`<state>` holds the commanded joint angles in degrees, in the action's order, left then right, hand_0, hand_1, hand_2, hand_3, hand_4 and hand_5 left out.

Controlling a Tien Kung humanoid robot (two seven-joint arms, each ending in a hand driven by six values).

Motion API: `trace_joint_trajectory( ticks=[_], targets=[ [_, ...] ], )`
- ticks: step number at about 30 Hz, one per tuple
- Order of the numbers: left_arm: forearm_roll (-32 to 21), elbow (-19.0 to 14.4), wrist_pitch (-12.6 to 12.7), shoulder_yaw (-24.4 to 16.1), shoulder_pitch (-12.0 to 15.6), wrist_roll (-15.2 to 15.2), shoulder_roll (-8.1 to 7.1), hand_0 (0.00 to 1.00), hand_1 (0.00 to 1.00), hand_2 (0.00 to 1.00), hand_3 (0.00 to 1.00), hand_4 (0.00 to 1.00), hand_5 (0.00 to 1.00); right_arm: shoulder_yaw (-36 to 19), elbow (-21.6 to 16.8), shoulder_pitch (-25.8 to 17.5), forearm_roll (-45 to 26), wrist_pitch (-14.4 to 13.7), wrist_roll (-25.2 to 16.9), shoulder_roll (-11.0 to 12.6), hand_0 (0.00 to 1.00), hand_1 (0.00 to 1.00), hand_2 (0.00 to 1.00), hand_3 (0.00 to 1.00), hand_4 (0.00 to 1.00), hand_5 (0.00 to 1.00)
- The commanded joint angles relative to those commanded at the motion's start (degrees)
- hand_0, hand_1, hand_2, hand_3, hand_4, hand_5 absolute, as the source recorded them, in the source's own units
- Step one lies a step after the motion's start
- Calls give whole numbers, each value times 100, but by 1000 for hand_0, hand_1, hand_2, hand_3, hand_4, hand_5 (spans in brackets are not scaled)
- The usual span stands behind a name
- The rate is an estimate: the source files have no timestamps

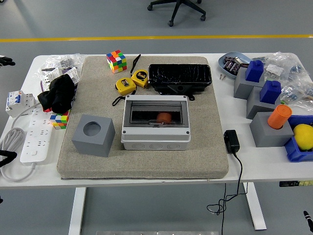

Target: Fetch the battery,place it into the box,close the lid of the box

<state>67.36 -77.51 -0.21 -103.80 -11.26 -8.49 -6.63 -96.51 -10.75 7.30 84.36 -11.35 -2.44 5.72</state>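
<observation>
At the far left edge only a dark sliver of the left hand [4,60] shows, level with the table's back edge and well apart from everything on the mat; whether its fingers are spread or curled cannot be told. Another dark fragment low on the left edge may belong to the same arm, but too little of it is visible to say. Of the right hand only a fingertip is visible, at the lower right edge.

Moving right, the grey holder block [93,134] stands on the mat with its round socket empty. Just beside it sits the box [156,122], whose smoky transparent lid [155,113] lies flat over the opening. Through it an orange, rounded battery [164,117] shows, resting inside near the middle.

Judging by this layout, the fetching, placing and closing all look done (the lid appears fully down, though a latch click cannot be checked from here). The step in hand seems to be clearing the arm away from the workspace. The next move asks little: keep the arm off the power strip [35,135] and its cable at the left, and leave the box undisturbed.
</observation>
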Motion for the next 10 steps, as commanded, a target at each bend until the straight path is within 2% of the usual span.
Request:
trace_joint_trajectory(
  ticks=[2,3,7,10],
  targets=[
    [384,-68,31,4,10,63,2,487,518,434,407,998,688,-20,1,-3,11,3,2,-3,869,862,817,845,998,998],
    [586,-98,37,5,16,93,4,598,650,625,611,998,691,-22,1,-5,10,5,1,-5,869,862,817,845,998,998],
    [1202,-195,24,34,28,204,12,598,650,625,611,998,691,-32,-4,-16,17,11,3,-4,869,862,817,845,998,998],
    [1214,-195,10,40,32,224,17,598,650,625,611,998,691,-18,-1,4,27,21,11,3,869,862,817,845,998,998]
  ],
)
